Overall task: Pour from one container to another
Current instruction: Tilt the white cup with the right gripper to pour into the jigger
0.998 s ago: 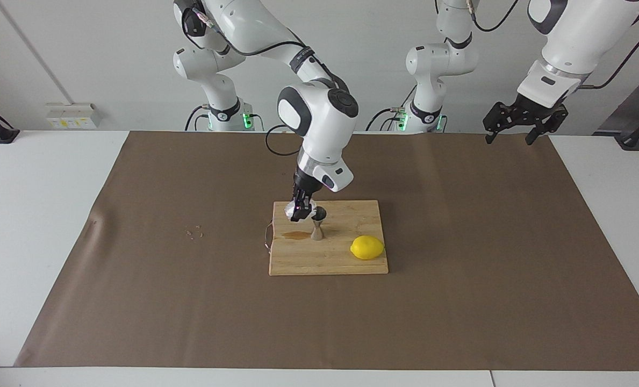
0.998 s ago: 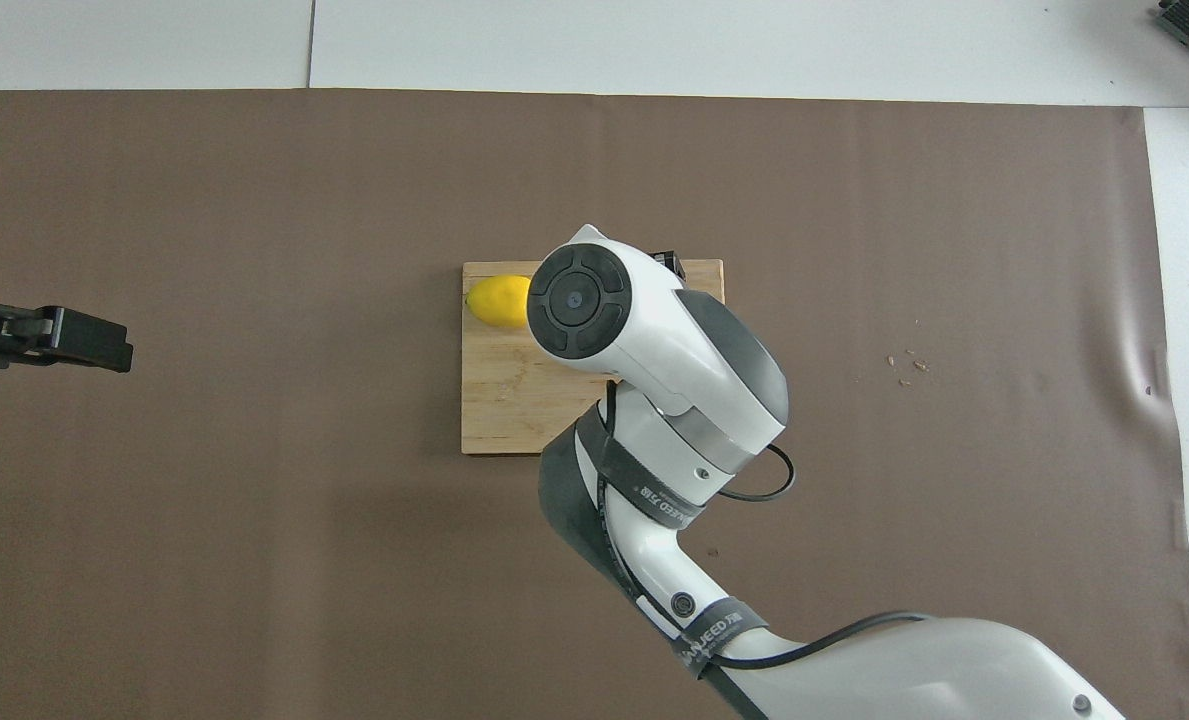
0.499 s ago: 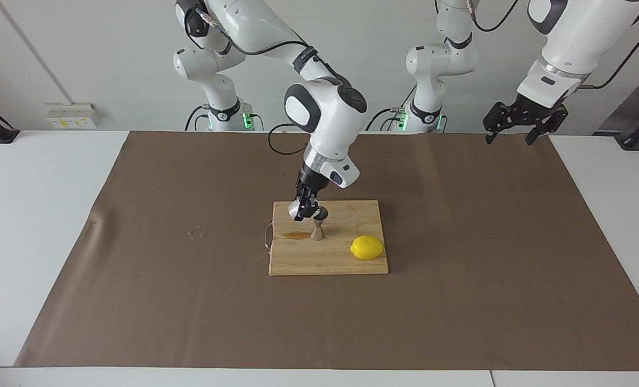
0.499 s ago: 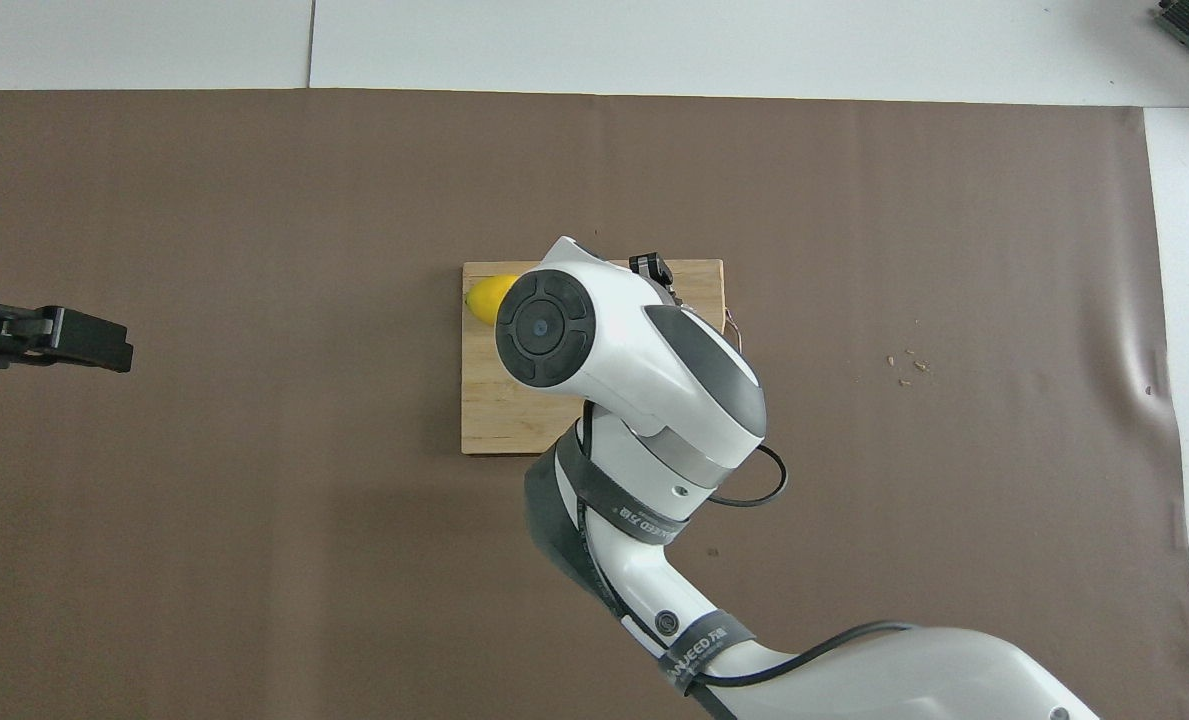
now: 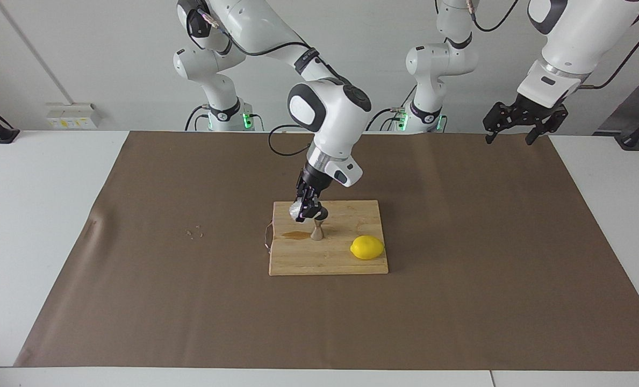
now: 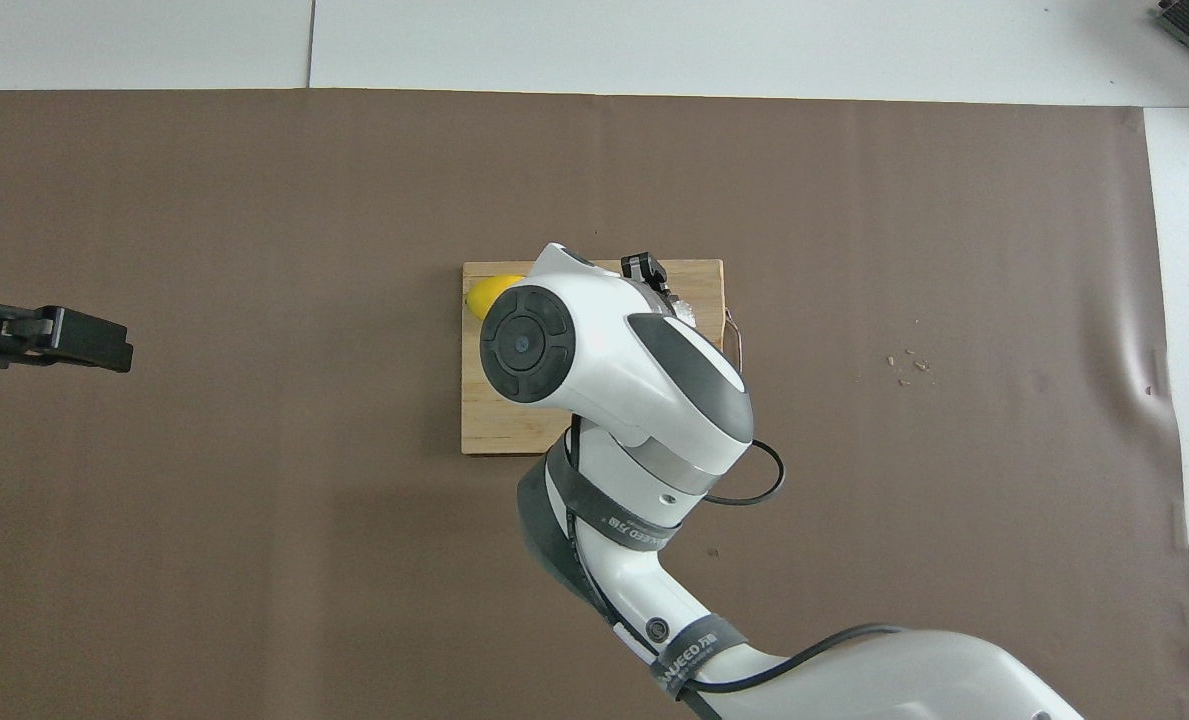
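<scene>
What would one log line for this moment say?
right gripper: holds glass cup tilted over jigger | left gripper: waiting, open | jigger upright on cutting board

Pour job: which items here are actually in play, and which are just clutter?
In play:
- glass cup, held tilted by the right gripper over the jigger
- jigger, upright on the cutting board

Lying about:
- lemon on the board, toward the left arm's end
- crumbs on the brown paper
- left gripper, waiting open at its own end
</scene>
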Controlling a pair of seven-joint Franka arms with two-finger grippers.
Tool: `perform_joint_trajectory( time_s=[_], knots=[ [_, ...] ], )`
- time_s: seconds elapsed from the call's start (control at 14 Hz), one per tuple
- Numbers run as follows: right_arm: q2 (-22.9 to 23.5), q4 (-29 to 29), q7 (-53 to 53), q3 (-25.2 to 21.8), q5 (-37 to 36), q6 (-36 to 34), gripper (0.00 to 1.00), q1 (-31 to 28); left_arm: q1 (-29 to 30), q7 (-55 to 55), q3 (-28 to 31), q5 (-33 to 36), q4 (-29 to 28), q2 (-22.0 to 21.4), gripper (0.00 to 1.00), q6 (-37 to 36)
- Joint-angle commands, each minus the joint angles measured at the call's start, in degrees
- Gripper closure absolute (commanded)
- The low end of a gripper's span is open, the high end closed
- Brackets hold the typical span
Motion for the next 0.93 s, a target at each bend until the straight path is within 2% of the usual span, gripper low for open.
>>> perform_joint_trajectory(
  time_s=[0.0, 0.86],
  knots=[
    [0.5, 0.4, -1.3, 0.4, -2.0, 0.4, 0.62, 0.0, 0.8, -0.3, -0.4, -0.8, -1.7, -1.7, 0.00, -0.2],
    [0.3, -0.3, -2.5, 0.4, -4.2, 0.3, 0.62, -0.2, 0.8, -0.3, -0.4, -0.8, -1.8, -1.7, 0.00, -0.2]
  ],
)
